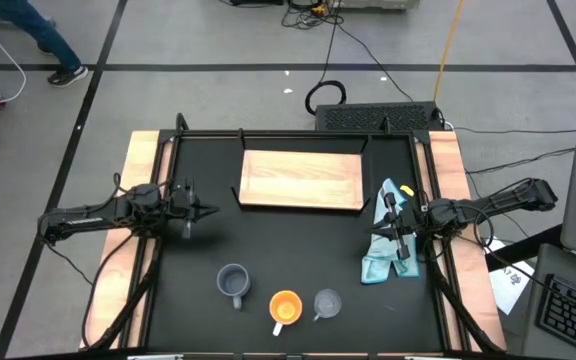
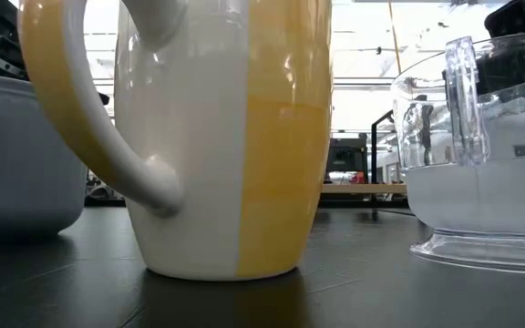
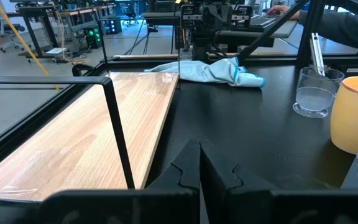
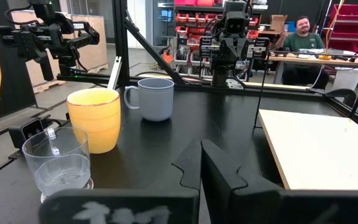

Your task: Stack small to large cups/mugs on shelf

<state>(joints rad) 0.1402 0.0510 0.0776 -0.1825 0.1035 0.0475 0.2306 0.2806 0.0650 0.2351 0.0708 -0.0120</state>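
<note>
— Orange mug (image 1: 285, 307) sits nearest, between the blue-grey mug (image 1: 233, 281) and the glass cup (image 1: 327, 302)?
— Yes, all three in a row on the tabletop (image 1: 298, 250).
— And the jaws?
— Left gripper (image 1: 211, 211) and right gripper (image 1: 392, 237) both have jaws closed on nothing, well apart from the cups. The shelf (image 1: 302, 180) lies between them, the cloth (image 1: 388, 245) under the right one.
</note>
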